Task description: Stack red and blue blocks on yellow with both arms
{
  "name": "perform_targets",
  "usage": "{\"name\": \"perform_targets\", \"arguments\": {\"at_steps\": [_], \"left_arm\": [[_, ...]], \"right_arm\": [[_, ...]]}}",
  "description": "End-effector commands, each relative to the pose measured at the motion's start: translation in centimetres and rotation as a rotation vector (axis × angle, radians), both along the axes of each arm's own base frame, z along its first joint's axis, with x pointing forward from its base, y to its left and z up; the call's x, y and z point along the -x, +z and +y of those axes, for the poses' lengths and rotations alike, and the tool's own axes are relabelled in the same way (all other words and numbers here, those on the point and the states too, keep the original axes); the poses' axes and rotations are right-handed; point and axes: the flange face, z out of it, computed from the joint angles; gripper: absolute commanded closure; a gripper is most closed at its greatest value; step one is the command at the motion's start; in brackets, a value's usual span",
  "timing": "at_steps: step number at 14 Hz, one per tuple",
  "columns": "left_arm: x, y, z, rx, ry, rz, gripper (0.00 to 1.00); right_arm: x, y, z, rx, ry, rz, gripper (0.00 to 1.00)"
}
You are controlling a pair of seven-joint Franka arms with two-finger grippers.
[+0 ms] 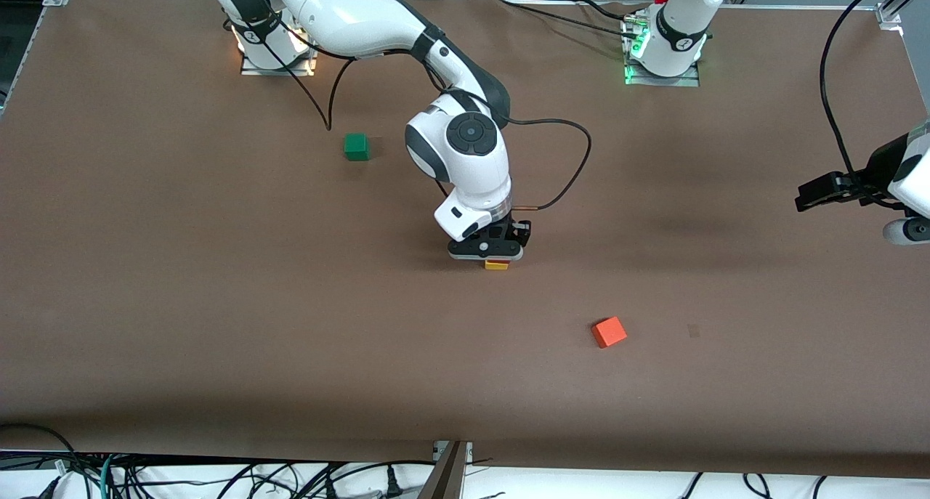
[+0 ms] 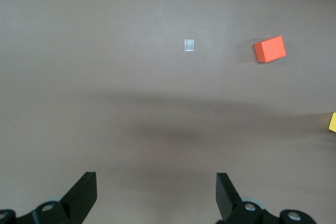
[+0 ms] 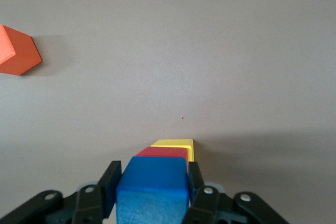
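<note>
My right gripper (image 1: 496, 256) is low over the middle of the table. In the right wrist view its fingers (image 3: 111, 182) sit against both sides of the blue block (image 3: 152, 184). The blue block rests on the red block (image 3: 163, 152), which sits on the yellow cube (image 3: 173, 143). In the front view only the yellow cube (image 1: 497, 266) and a thin red strip above it show under the gripper; the blue block is hidden. My left gripper (image 1: 806, 194) waits open and empty in the air over the left arm's end of the table; its wrist view (image 2: 156, 195) shows bare table between the fingers.
An orange cube (image 1: 609, 332) lies nearer the front camera than the stack, toward the left arm's end; it also shows in both wrist views (image 2: 270, 49) (image 3: 18, 51). A green cube (image 1: 356, 147) lies nearer the right arm's base. A black cable (image 1: 574, 157) loops beside the right wrist.
</note>
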Motion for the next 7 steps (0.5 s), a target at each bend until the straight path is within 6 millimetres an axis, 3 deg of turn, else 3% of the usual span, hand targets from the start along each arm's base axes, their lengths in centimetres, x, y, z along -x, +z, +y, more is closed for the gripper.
{"name": "perform_targets", "arguments": {"at_steps": [1, 4, 7], "left_arm": [[0.02, 0.14, 0.12, 0.005, -0.014, -0.009, 0.0], [0.02, 0.14, 0.21, 0.005, -0.013, -0.009, 0.0], [0.02, 0.14, 0.21, 0.005, -0.013, -0.009, 0.0]], "right_arm": [[-0.29, 0.34, 0.38, 0.003, 0.01, -0.025, 0.34], [-0.32, 0.52, 0.41, -0.001, 0.011, -0.03, 0.25], [-0.48, 1.04, -0.19, 0.008, 0.0, 0.0, 0.01]]}}
